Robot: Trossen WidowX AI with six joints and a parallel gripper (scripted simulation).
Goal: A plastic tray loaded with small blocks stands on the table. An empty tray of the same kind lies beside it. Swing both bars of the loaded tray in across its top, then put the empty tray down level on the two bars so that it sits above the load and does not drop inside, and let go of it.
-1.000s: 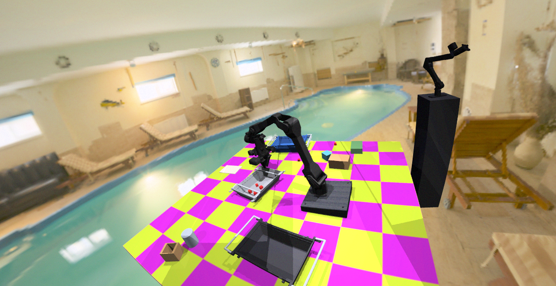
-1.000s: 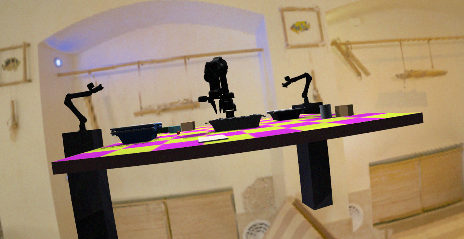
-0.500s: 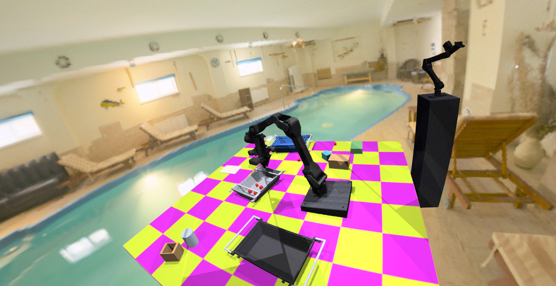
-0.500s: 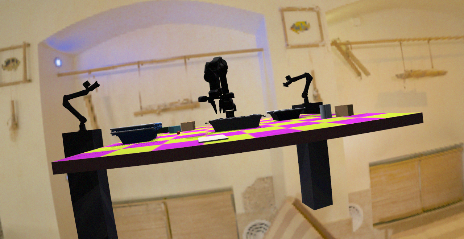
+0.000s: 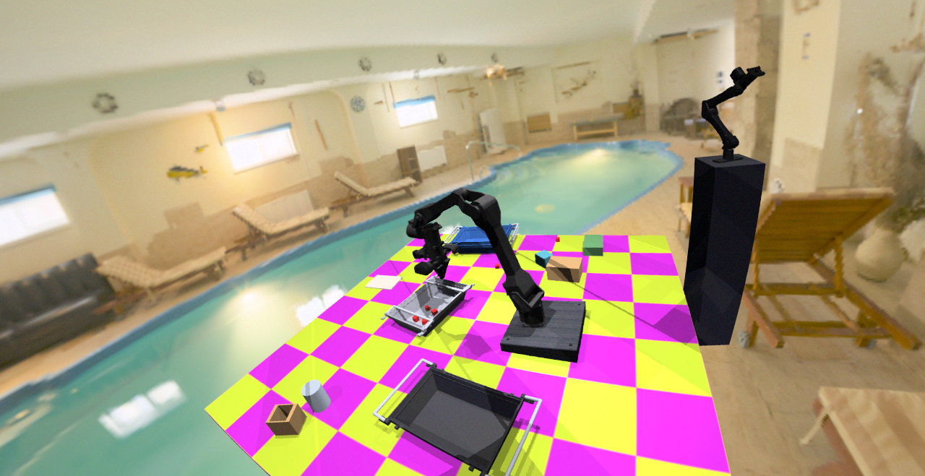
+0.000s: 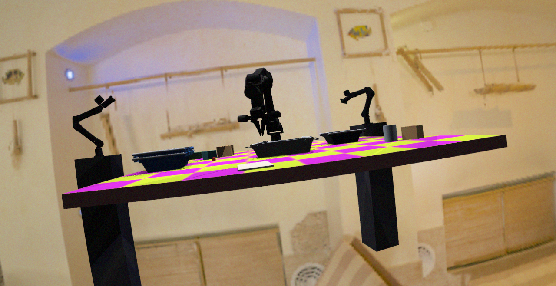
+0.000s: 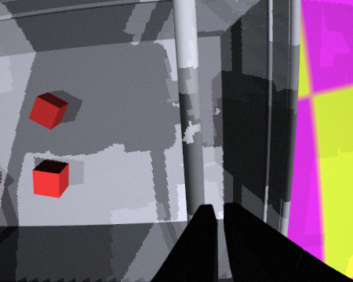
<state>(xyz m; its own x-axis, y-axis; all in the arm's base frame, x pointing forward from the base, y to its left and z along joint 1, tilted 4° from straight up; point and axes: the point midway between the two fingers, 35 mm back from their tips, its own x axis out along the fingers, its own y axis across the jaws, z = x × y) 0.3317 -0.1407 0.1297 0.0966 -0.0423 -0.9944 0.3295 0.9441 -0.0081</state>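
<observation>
The loaded tray (image 5: 452,310) (image 6: 281,149) (image 7: 106,106) is grey and holds several small red blocks (image 5: 433,310) (image 7: 51,184). Its far bar (image 7: 188,47) lies across the top, just inside the end wall. Its near bar also appears to lie in across the top. My gripper (image 5: 442,276) (image 6: 261,133) (image 7: 217,215) is shut with nothing between the fingertips. It points down over the far end of the loaded tray, with the bar just beside the fingers. The empty tray (image 5: 452,408) (image 6: 342,136) is dark and stands apart, its own bars swung out over its ends.
Blue trays (image 5: 481,238) (image 6: 165,162), one on the other, stand at the back. A white sheet (image 5: 382,281) (image 6: 255,166) lies beside the loaded tray. A brown block (image 5: 564,269), a teal block (image 5: 542,258), a green block (image 5: 592,245), a grey cylinder (image 5: 315,395) and an open brown box (image 5: 286,419) stand around.
</observation>
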